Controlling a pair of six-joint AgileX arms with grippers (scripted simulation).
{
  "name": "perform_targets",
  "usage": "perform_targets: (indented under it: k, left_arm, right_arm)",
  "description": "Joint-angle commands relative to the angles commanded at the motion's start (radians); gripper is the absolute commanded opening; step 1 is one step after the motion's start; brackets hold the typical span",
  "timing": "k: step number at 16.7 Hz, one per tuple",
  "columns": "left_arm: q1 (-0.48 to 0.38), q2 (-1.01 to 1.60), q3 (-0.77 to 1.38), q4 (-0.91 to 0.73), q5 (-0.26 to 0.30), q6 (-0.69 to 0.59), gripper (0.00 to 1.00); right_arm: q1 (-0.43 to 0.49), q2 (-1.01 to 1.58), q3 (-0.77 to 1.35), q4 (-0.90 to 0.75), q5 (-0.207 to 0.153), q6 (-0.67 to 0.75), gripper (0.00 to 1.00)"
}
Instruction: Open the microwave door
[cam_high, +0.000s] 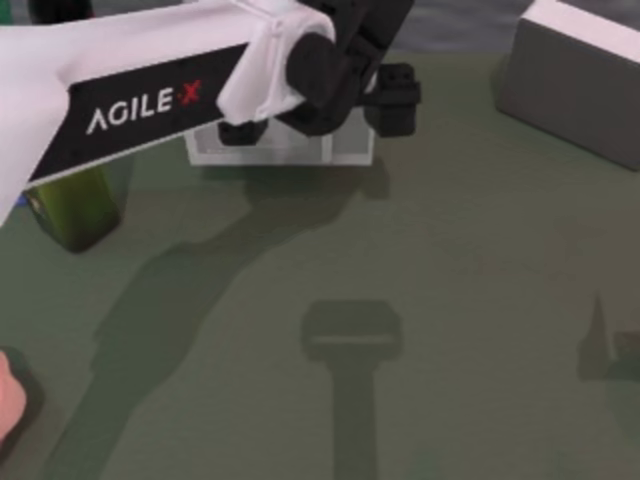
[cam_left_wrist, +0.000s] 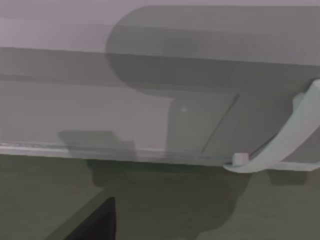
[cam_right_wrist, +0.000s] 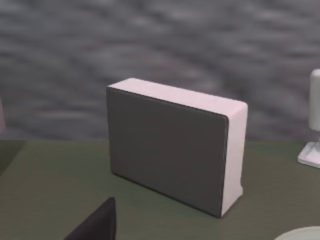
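Note:
The microwave (cam_high: 352, 146) stands at the table's far edge near the middle, mostly hidden under my left arm. My left gripper (cam_high: 392, 98) hangs just in front of it. The left wrist view is filled by the microwave door (cam_left_wrist: 100, 112), a translucent grey window in a silver frame lying flush with the front. The door's pale curved handle (cam_left_wrist: 295, 135) is off to one side, apart from my one visible dark finger (cam_left_wrist: 102, 222). Nothing is held. My right gripper is outside the top view; only one finger (cam_right_wrist: 102, 220) shows, over bare table.
A larger grey-and-white box (cam_high: 580, 75) (cam_right_wrist: 175, 150) stands at the far right. A green bottle (cam_high: 75, 205) stands at the left and a pink object (cam_high: 5, 395) at the near-left edge. The right wrist view also shows a white stand (cam_right_wrist: 312, 125) and a plate rim (cam_right_wrist: 305, 234).

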Motion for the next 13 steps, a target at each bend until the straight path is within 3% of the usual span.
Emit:
perform_targets:
  k: [13]
  left_arm:
    - [0.067, 0.217, 0.1, 0.141, 0.042, 0.061, 1.0]
  right_arm:
    - [0.0, 0.0, 0.0, 0.0, 0.0, 0.0, 1.0]
